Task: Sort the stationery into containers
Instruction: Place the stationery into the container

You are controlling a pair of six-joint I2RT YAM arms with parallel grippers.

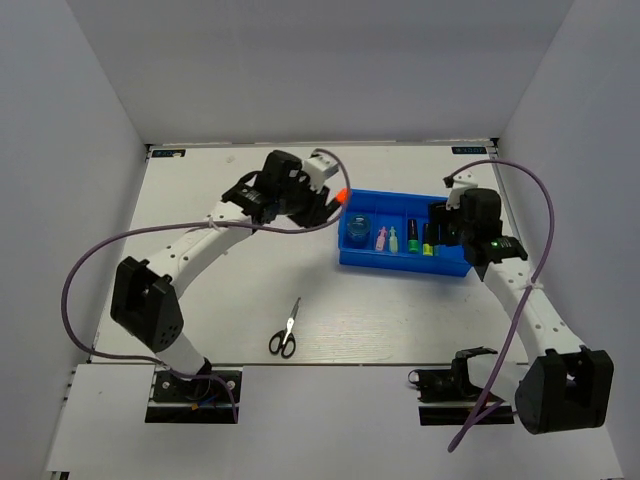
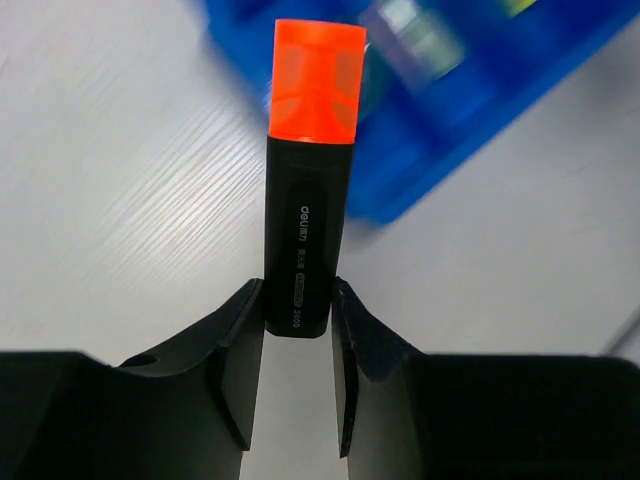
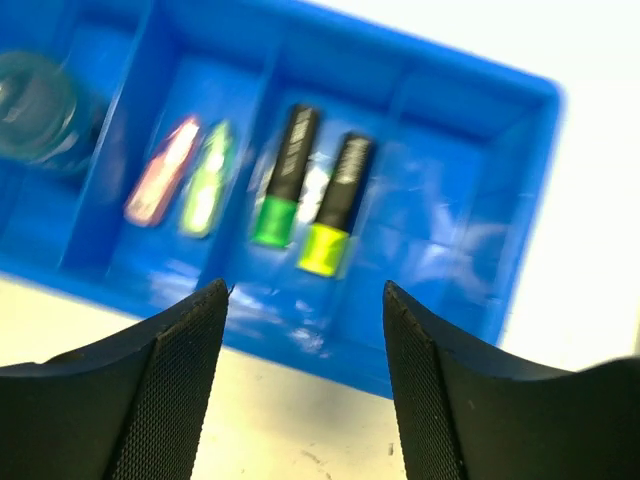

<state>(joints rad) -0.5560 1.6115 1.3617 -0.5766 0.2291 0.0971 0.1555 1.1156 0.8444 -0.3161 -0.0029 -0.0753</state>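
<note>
My left gripper (image 2: 297, 300) is shut on the black body of an orange-capped highlighter (image 2: 308, 190), held above the table just left of the blue tray (image 1: 452, 265); from above the orange cap (image 1: 341, 196) shows by the tray's left end. The tray (image 3: 470, 110) holds a small pink bottle (image 3: 160, 172), a pale green one (image 3: 207, 180), a green-capped highlighter (image 3: 282, 180) and a yellow-capped one (image 3: 335, 205). My right gripper (image 3: 305, 300) is open and empty above the tray's near right side. The black-handled scissors (image 1: 286, 330) lie on the table in front.
A round blue-green object (image 1: 360, 228) sits in the tray's left compartment, also in the right wrist view (image 3: 35, 110). White walls enclose the table on three sides. Purple cables loop from both arms.
</note>
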